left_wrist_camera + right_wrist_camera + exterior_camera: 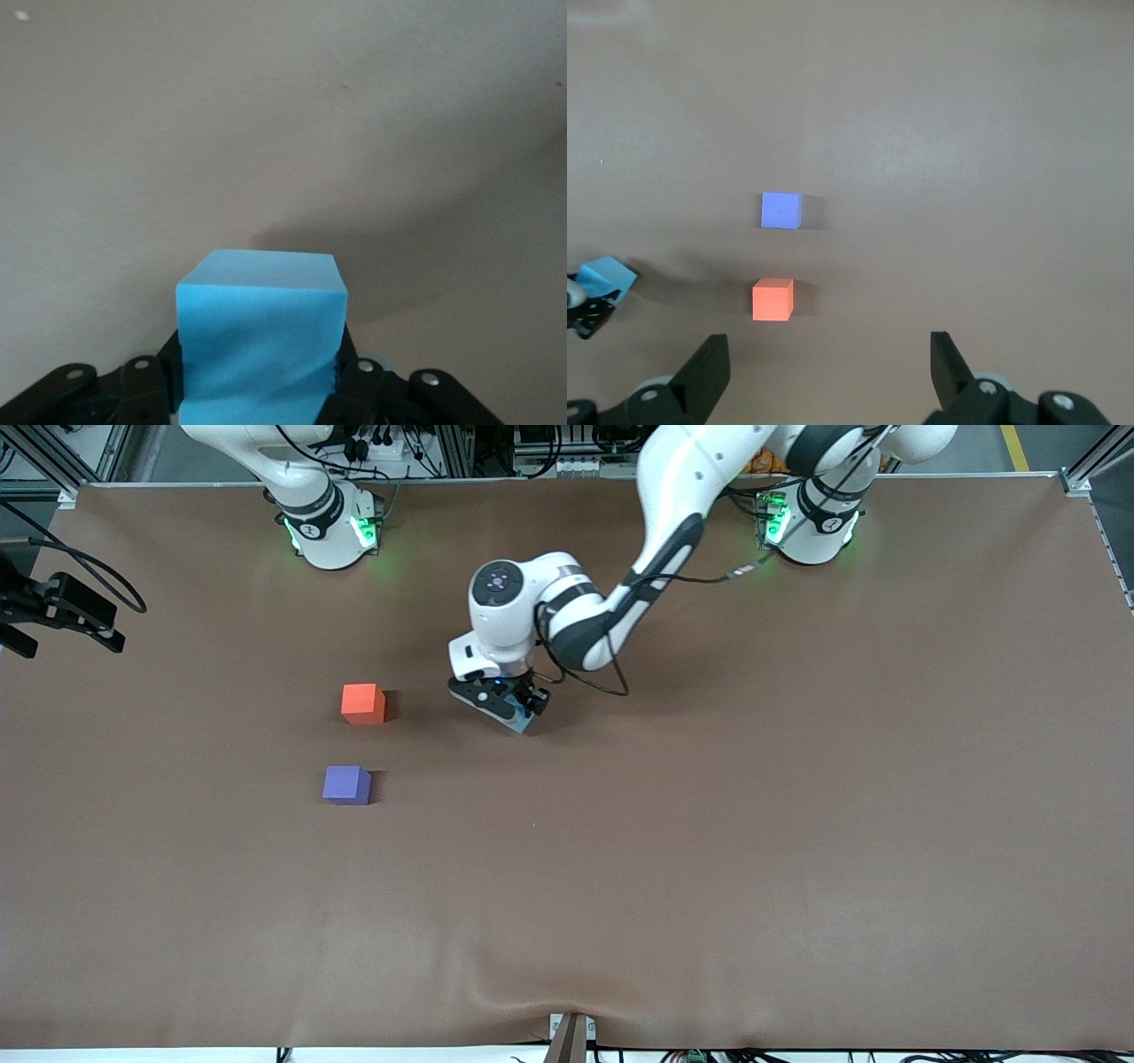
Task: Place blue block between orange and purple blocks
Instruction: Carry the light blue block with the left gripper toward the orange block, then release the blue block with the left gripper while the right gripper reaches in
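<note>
My left gripper (521, 707) is shut on the light blue block (522, 724) and holds it tilted, low over the middle of the brown table. In the left wrist view the blue block (261, 310) fills the space between the black fingers (142, 381). The orange block (363, 704) sits toward the right arm's end. The purple block (346, 785) sits nearer to the front camera than the orange one, with a gap between them. My right gripper (828, 350) is open and empty, high over the table, looking down on the orange block (772, 299), the purple block (781, 211) and the blue block (607, 276).
My black right gripper (62, 611) juts in at the right arm's end of the table. A small bracket (570, 1036) sits at the table's front edge. The brown cloth (709, 824) covers the whole table.
</note>
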`<state>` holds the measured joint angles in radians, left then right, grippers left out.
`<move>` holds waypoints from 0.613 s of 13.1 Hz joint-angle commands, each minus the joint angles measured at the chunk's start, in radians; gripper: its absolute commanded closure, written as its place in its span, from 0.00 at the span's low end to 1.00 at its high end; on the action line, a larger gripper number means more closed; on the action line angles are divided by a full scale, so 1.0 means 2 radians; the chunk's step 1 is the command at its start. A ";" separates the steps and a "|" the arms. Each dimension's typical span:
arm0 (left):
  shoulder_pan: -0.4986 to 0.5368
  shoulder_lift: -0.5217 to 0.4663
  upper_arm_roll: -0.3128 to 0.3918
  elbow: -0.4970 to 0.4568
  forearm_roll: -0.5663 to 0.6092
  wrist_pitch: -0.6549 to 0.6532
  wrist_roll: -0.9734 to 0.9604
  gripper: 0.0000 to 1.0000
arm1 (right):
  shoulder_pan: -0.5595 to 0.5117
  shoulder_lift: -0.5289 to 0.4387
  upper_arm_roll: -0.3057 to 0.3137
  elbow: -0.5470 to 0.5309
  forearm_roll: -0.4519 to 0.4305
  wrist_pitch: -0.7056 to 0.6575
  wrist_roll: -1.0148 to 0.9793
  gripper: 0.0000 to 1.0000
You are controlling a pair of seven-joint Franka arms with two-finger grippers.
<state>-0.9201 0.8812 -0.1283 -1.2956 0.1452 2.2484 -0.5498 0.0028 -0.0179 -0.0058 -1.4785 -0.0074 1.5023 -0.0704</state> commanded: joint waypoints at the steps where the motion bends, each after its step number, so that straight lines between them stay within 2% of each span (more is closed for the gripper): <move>1: 0.000 0.010 0.004 0.025 0.003 -0.001 0.001 0.00 | -0.011 0.004 0.008 0.009 0.000 -0.007 0.004 0.00; 5: -0.001 -0.026 0.002 0.023 0.002 -0.029 -0.029 0.00 | -0.011 0.004 0.008 0.009 0.001 -0.007 0.004 0.00; 7: 0.004 -0.067 0.004 0.023 0.005 -0.069 -0.028 0.00 | -0.011 0.004 0.008 0.009 0.001 -0.006 0.004 0.00; 8: 0.013 -0.102 0.008 0.011 0.006 -0.096 -0.026 0.00 | -0.010 0.004 0.008 0.009 0.003 -0.004 0.003 0.00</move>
<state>-0.9143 0.8081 -0.1246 -1.2261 0.1452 2.1524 -0.5884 0.0027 -0.0179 -0.0056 -1.4784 -0.0070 1.5018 -0.0704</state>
